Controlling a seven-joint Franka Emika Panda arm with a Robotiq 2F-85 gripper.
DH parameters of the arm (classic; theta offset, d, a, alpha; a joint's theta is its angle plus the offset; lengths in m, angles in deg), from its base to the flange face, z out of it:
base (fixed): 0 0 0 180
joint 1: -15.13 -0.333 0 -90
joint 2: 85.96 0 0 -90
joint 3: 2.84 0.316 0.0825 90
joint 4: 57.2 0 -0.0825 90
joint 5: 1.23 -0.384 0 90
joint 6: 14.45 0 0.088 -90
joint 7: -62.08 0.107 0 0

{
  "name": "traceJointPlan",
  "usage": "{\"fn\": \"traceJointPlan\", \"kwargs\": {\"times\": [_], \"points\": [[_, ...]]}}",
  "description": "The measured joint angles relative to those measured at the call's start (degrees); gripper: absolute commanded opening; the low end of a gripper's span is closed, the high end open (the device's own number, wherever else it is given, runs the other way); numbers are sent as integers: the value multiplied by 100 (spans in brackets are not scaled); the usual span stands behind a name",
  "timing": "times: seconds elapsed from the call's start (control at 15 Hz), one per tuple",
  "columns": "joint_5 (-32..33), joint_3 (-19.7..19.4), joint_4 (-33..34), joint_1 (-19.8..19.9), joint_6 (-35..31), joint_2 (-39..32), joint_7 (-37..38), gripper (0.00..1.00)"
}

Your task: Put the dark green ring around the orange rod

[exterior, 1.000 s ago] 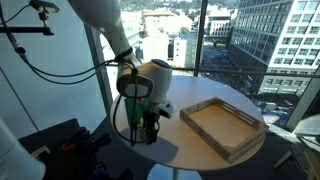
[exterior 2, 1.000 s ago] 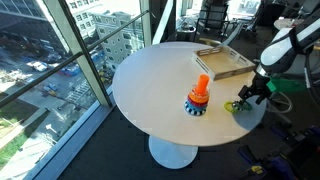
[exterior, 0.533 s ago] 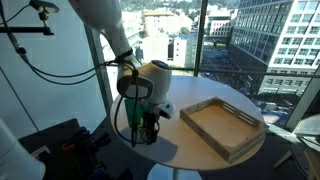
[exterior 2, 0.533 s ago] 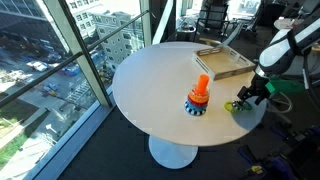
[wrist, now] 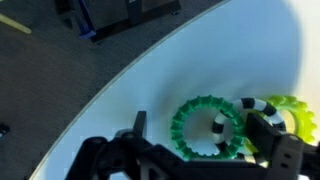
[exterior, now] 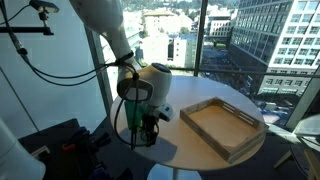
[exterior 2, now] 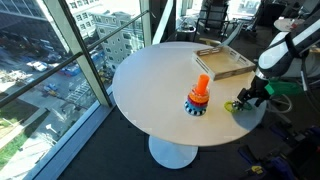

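Observation:
The dark green ring (wrist: pixel 203 128) lies flat on the white round table near its edge. In the wrist view a black-and-white striped ring (wrist: pixel 243 112) overlaps its right side. My gripper (wrist: pixel 203 140) is open and low over the table, one finger on each side of the green ring. In an exterior view the gripper (exterior 2: pixel 245 99) is at the table's rim, right of the orange rod (exterior 2: pixel 202 87). The rod stands upright on its dark round base, with a blue ring around its foot. In an exterior view the gripper (exterior: pixel 146 130) hides the rings, and the rod does not show.
A yellow-green ring (wrist: pixel 292 115) lies just right of the striped ring. A wooden tray (exterior 2: pixel 213 66) (exterior: pixel 205 128) sits at the table's far side. The table edge (wrist: pixel 110 85) runs close to the rings, with dark floor beyond. Windows surround the table.

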Motion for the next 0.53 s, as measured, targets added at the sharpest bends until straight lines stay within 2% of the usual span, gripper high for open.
{"fn": "traceJointPlan", "kwargs": {"times": [0.13, 0.33, 0.53], "points": [[-6, 28, 11, 28, -1, -28, 0, 68], [-9, 42, 28, 97, -1, -29, -5, 47], [-104, 103, 29, 173, 0, 49, -29, 44]]}}
